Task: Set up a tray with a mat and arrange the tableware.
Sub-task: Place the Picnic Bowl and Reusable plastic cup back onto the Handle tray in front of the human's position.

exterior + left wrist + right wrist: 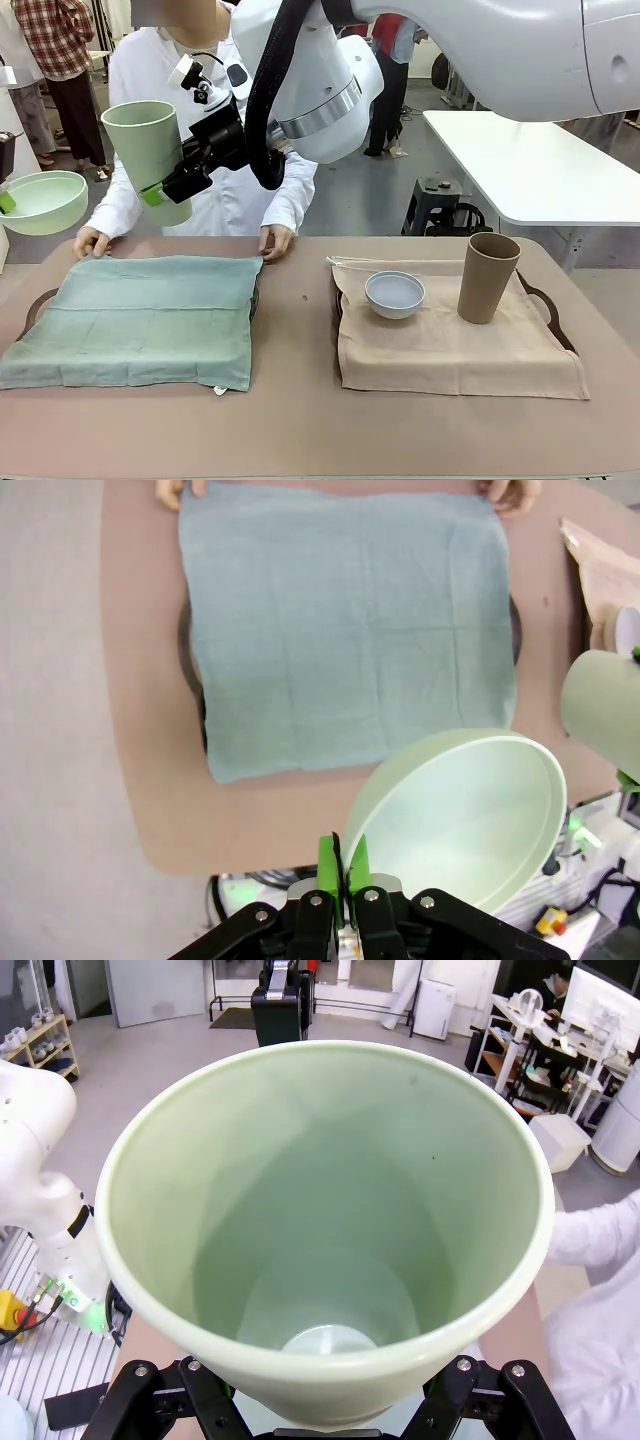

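The right claw [160,190] was clamped around the pale green cup [150,155] — a tall, smooth cup with no handle, wider at the top than at the bottom. The cup was up in the air above the far left part of the table, almost straight up and leaning a little, with its open mouth on top. From the right wrist camera, the cup [325,1230] was hollow and had nothing in it.

The left claw [343,865] had its green pads pressed tight on the rim of the mint green bowl [465,815]. The bowl was round, smooth and shallow. It was held in the air at the left edge of the table [300,420], tipped on its side a bit, and nothing was in it.

Below lay a soft green cloth [145,320], square and a little wrinkled, spread over a dark tray [40,300]. A person's hands [92,240] held down its far corners.

On the right, a tan cloth [450,350] covered a second tray [548,305]. On it sat a small grey-white bowl [394,294] and a tall brown cup [487,277] — standing straight up, near each other but not touching.
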Robot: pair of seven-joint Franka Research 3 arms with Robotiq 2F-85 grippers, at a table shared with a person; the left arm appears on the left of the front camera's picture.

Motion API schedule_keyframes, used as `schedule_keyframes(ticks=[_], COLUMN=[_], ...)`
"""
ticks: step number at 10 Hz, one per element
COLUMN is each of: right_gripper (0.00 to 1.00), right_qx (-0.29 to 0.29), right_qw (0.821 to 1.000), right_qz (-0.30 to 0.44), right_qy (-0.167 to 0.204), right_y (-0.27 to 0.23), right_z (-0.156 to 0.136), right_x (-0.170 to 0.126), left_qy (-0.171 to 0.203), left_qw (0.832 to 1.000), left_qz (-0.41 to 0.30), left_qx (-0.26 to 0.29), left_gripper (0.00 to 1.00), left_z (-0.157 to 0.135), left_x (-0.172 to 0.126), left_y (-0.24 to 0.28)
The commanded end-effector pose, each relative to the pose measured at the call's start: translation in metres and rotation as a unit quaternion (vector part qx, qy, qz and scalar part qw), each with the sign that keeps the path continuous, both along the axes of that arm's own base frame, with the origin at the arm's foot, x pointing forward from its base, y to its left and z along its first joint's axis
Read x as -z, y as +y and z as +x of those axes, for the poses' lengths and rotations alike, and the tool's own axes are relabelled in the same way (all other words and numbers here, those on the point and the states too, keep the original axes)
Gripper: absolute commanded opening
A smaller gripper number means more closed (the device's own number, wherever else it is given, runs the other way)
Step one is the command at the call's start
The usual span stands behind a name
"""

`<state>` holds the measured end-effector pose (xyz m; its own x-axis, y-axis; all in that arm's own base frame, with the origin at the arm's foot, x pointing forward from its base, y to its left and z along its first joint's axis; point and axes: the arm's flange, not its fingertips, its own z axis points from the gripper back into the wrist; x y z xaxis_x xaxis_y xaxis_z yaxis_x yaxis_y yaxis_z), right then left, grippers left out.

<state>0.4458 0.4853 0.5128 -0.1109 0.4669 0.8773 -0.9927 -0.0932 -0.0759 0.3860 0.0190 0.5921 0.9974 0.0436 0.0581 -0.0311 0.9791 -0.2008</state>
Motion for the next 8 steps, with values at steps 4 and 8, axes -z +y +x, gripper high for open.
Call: schedule_keyframes(ticks=[4, 8], right_gripper=[0.0, 0.81], right_qx=[0.001, 0.0], right_qw=[1.0, 1.0], right_qz=[0.005, 0.0], right_qy=[0.007, 0.0], right_y=[-0.0009, 0.0], right_z=[-0.0018, 0.0], right_x=[-0.0015, 0.0], left_qy=[-0.003, 0.0], left_qw=[1.0, 1.0], left_qz=[-0.001, 0.0], left_qx=[0.003, 0.0], left_gripper=[0.0, 0.04], left_z=[0.0006, 0.0], left_x=[0.0, 0.0], left_y=[0.0006, 0.0])
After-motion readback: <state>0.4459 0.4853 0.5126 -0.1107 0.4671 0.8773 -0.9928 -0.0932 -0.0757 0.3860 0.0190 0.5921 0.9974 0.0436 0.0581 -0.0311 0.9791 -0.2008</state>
